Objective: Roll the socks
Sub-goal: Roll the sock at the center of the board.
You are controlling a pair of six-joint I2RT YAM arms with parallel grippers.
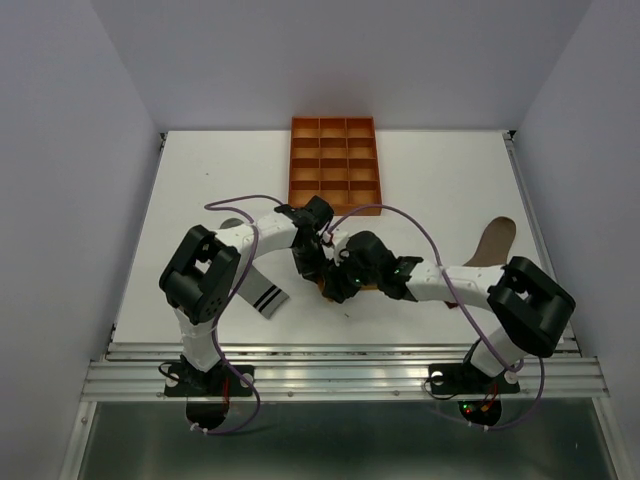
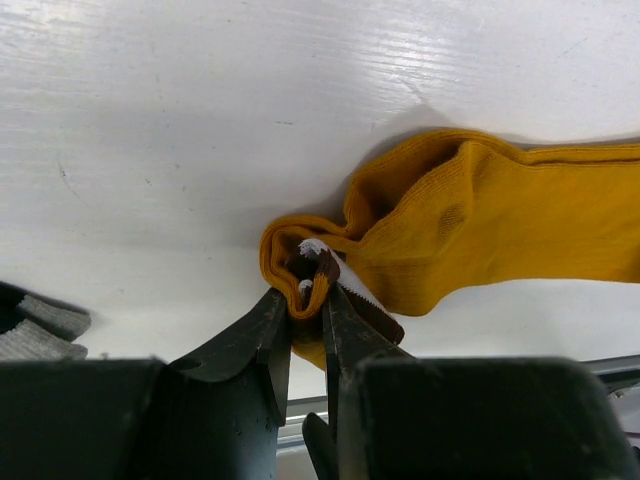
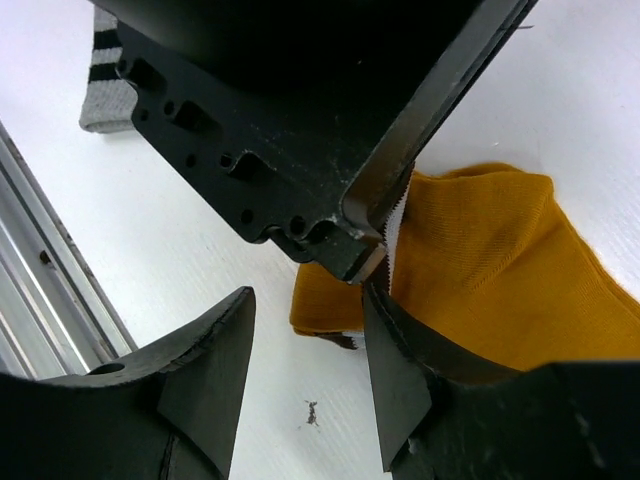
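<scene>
- Surface [image 1: 200,180]: it carries three socks. The grey sock [image 1: 266,298] lies below my left arm and the taupe sock [image 1: 492,240] lies far right. Neither is held.
- Mustard sock [image 2: 480,240]: it lies flat at centre, between my hands, with its striped cuff end curled over. I judge the roll barely begun.
- Left hand [image 2: 308,305]: closed, pinching the curled cuff.
- Right hand [image 3: 308,300]: jaws apart, gripping nothing, poised at the curl.
- Next move: close my right hand on the curled cuff while my left hand lets go.
</scene>
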